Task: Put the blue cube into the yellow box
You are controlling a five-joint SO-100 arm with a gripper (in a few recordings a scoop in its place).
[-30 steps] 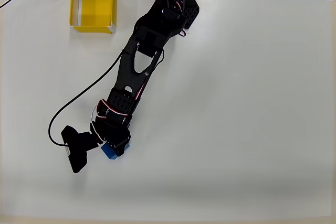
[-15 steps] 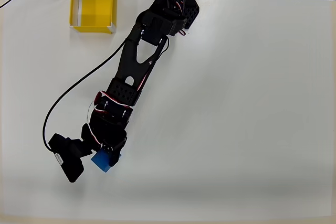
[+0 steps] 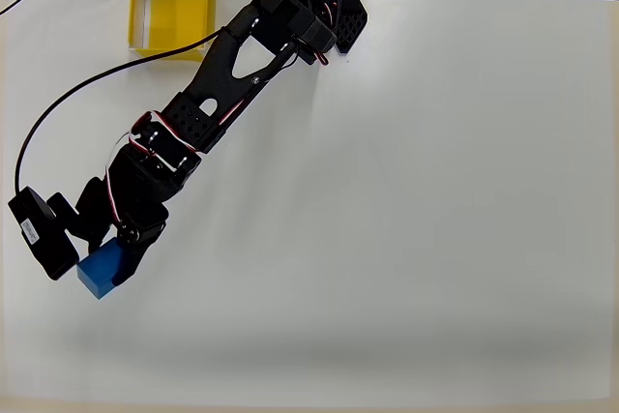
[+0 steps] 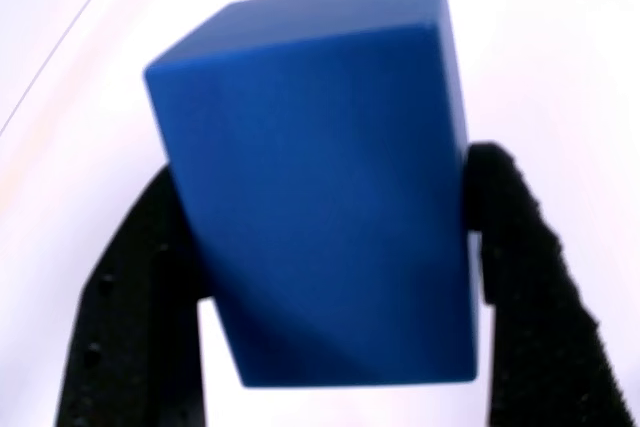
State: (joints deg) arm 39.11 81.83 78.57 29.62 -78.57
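Observation:
The blue cube (image 3: 103, 269) hangs at the lower left of the overhead view, held by my gripper (image 3: 114, 256), which is shut on it. Up close in the wrist view, the blue cube (image 4: 320, 187) sits clamped between two black fingers (image 4: 525, 287), one on each side, above the white table. The yellow box (image 3: 172, 14) stands open-topped at the table's far left corner, well away from the cube. My black arm stretches diagonally from its base at the top centre down to the cube.
A black cable (image 3: 77, 94) loops from the arm past the yellow box to the camera module (image 3: 41, 231) left of the gripper. The white table (image 3: 435, 200) spreads wide to the right of the arm.
The arm has swung to the left with the blue cube in its grip. The cube has gone from near the lower centre-left toward the left edge, and looks larger.

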